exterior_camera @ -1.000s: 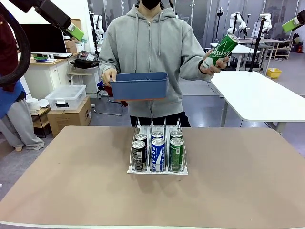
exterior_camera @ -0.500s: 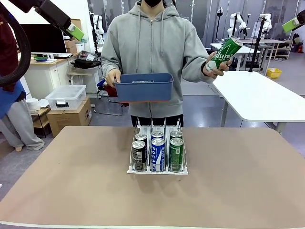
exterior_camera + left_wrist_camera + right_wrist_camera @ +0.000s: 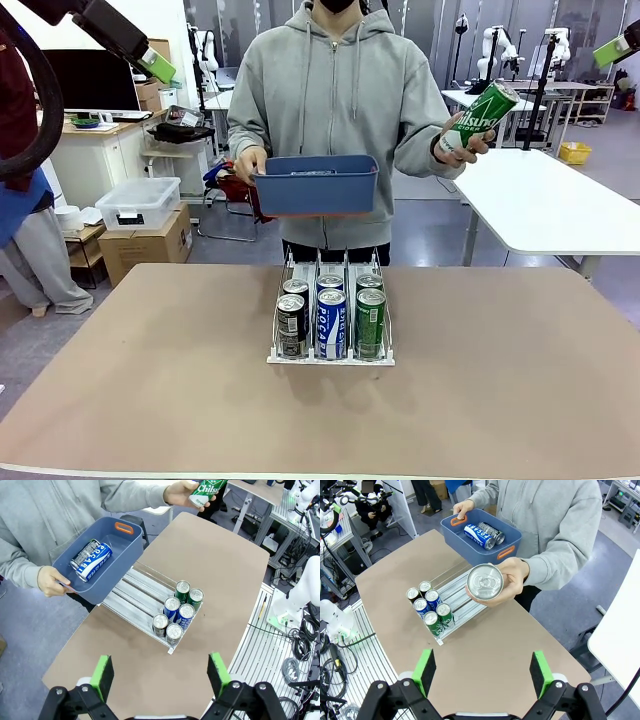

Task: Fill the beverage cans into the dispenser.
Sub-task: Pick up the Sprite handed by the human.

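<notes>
Six beverage cans (image 3: 331,322) upright in dispenser (image 3: 134,587) at mid-bench (image 3: 150,380), two per lane, packed at front lip: black-and-silver, blue-and-white, green. Loose green can (image 3: 478,118) tilted in person's hand (image 3: 455,143), raised well apart from dispenser. Blue bin (image 3: 318,185) gripped by other hand (image 3: 250,163) beyond dispenser's rear, two more cans (image 3: 92,559) lying inside. Left claw (image 3: 160,675) spread wide, empty, high over bench. Right claw (image 3: 483,672) likewise wide apart, nothing held.
</notes>
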Robot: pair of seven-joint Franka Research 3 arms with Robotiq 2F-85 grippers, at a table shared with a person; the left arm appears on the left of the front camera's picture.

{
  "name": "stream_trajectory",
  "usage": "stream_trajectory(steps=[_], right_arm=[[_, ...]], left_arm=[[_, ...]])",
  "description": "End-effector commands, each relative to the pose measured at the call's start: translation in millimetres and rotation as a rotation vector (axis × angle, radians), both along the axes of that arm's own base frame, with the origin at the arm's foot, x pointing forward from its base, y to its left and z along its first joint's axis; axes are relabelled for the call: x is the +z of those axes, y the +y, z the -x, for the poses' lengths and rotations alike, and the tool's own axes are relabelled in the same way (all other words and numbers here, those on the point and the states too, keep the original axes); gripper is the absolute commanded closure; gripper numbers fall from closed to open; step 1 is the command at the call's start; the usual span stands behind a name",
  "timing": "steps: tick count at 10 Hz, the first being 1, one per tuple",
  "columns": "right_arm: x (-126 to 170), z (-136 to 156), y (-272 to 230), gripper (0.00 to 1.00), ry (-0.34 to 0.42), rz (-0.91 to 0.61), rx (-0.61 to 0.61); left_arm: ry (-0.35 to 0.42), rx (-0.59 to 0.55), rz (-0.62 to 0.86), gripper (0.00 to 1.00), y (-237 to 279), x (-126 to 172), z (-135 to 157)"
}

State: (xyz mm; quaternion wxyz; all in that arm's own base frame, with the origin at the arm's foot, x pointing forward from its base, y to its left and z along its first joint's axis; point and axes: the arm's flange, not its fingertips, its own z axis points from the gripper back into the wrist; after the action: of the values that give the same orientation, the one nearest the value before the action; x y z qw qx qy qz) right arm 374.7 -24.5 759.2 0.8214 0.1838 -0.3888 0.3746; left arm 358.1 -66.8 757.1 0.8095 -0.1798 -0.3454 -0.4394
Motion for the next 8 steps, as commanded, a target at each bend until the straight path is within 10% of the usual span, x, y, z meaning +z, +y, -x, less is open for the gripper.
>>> stream_trajectory(steps=[1,8], right_arm=[[-2.7,0.2,-0.4,0.00,0.005,-0.001,0.000],[0.0,0.0,0.0,0.00,0.000,0.000,0.000]], left_arm=[[0.000,0.000,0.000,0.00,0.0,0.0,0.0],[0.000,0.000,0.000,0.00,0.0,0.0,0.0]])
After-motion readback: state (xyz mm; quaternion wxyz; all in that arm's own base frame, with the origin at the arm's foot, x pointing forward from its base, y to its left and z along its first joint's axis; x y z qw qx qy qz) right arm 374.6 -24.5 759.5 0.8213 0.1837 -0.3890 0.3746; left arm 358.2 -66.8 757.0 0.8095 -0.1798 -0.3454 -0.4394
